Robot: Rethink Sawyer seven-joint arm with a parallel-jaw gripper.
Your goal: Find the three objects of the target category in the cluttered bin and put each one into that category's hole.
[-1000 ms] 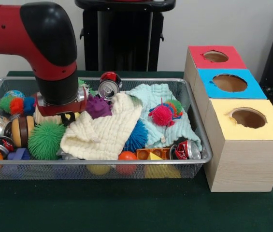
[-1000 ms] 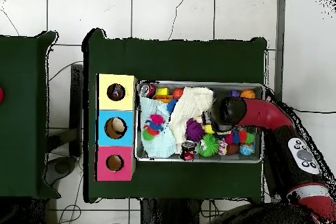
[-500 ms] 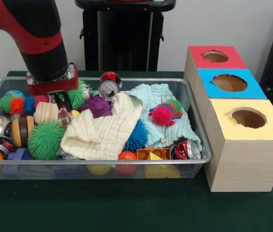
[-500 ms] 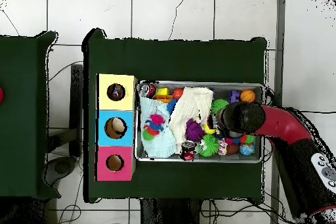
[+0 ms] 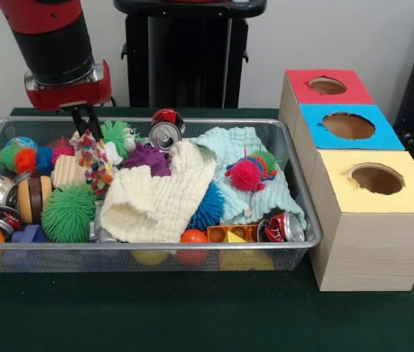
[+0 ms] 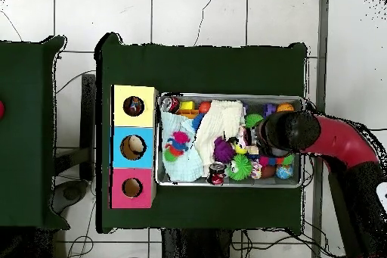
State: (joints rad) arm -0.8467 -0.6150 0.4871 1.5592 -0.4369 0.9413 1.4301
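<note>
**Lifting a spotted wad out of the clutter**

My gripper (image 5: 87, 126) hangs above the left part of the bin (image 5: 192, 248), its dark fingers closed on the top edge of a spotted wad (image 5: 93, 158), a crumpled white wrapper dotted red, blue, yellow and green. The wad dangles below the fingers, its lower end among the toys, just right of a ridged tan piece (image 5: 68, 171) and above a green spiky ball (image 5: 69, 213). A cream cloth (image 5: 159, 202) lies to its right. In the overhead view my arm covers the grasp. The step in hand, as I judge it, is extraction: the wad is gripped but not clear of the bin. The next move calls for raising it free of the neighbouring toys, then carrying it right across the bin to the hole (image 5: 376, 179) in the yellow-topped box (image 5: 379, 235), the nearest of three boxes, well apart from me. I cannot see other wads.
</note>
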